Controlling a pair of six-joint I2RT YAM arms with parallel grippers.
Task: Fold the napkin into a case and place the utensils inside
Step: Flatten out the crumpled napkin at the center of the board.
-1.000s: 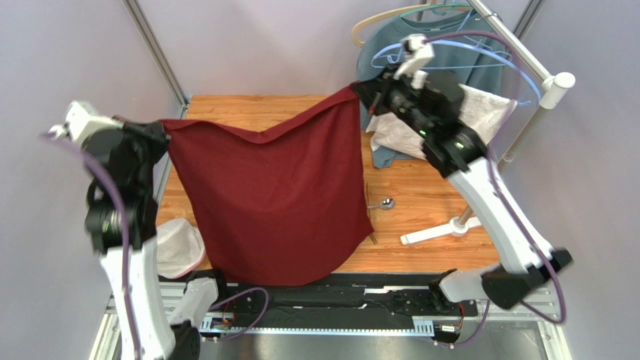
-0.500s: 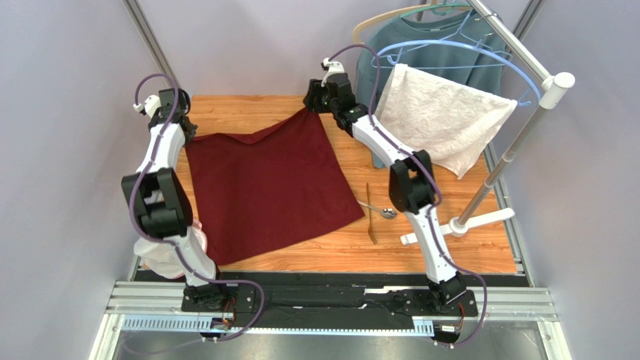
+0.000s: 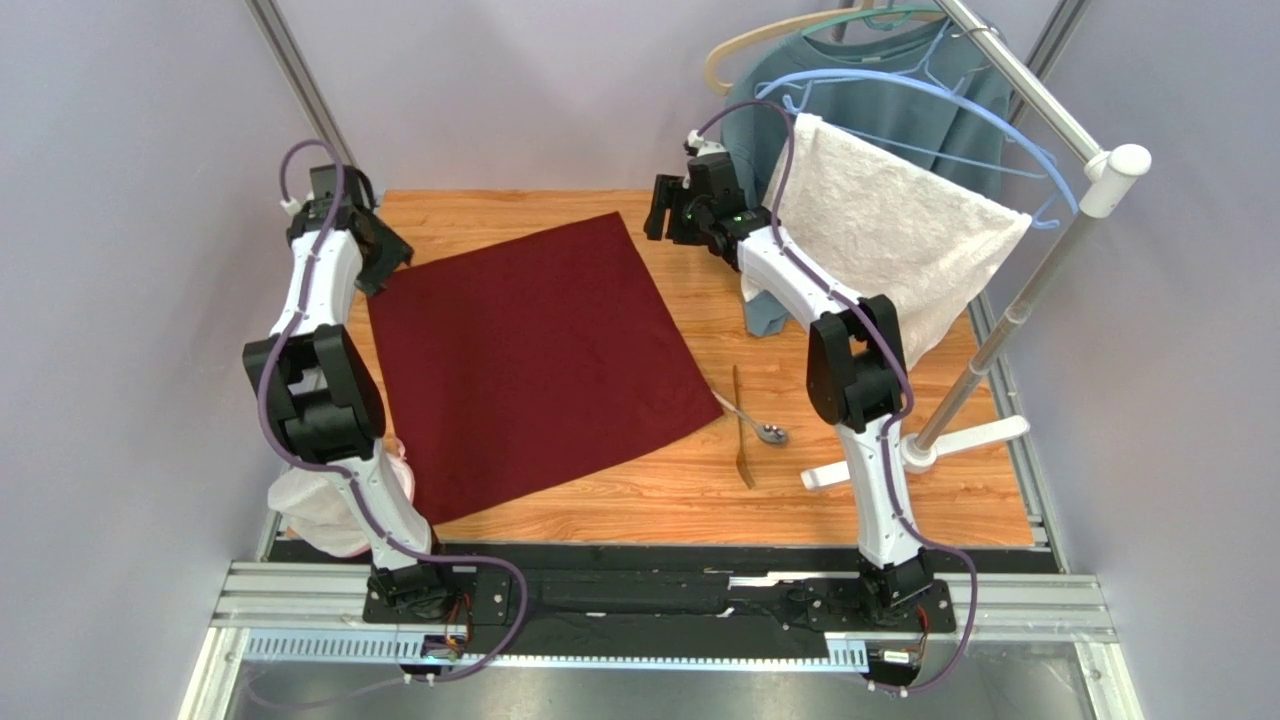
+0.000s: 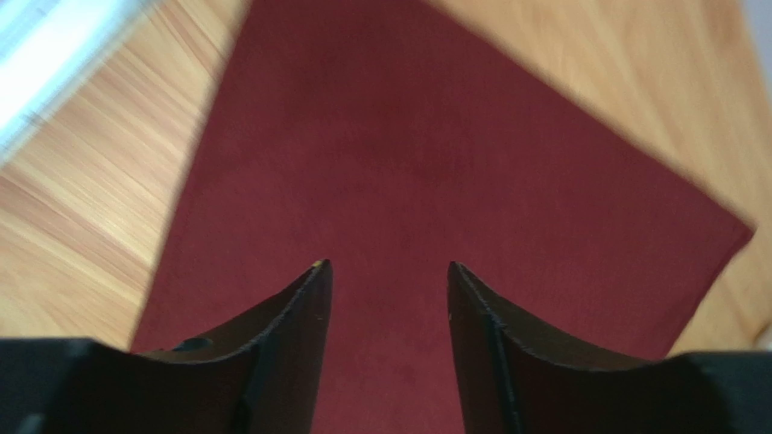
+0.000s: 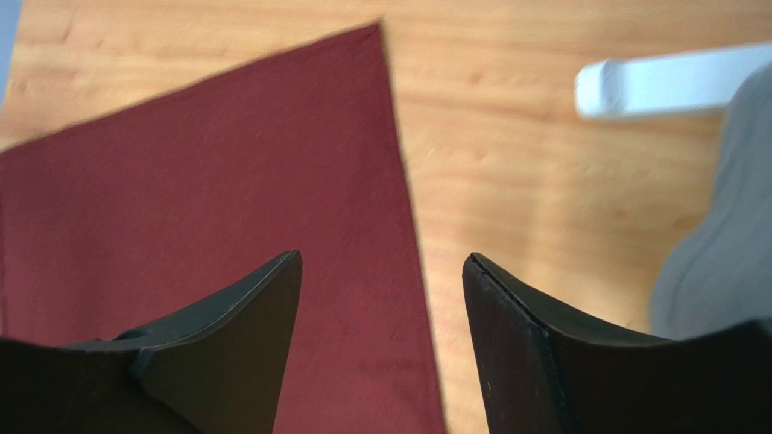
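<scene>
Napkin lies spread flat as a maroon square on the left half of the wooden desk, with no fold in it yet; a smooth sheet is what a first fold wants. The left pincer hovers by its far left corner and the right pincer by its far right corner, both with jaws apart and empty. The spoon and golden-brown fork lie just beside the cloth's right edge, out of the folding's way.
</scene>
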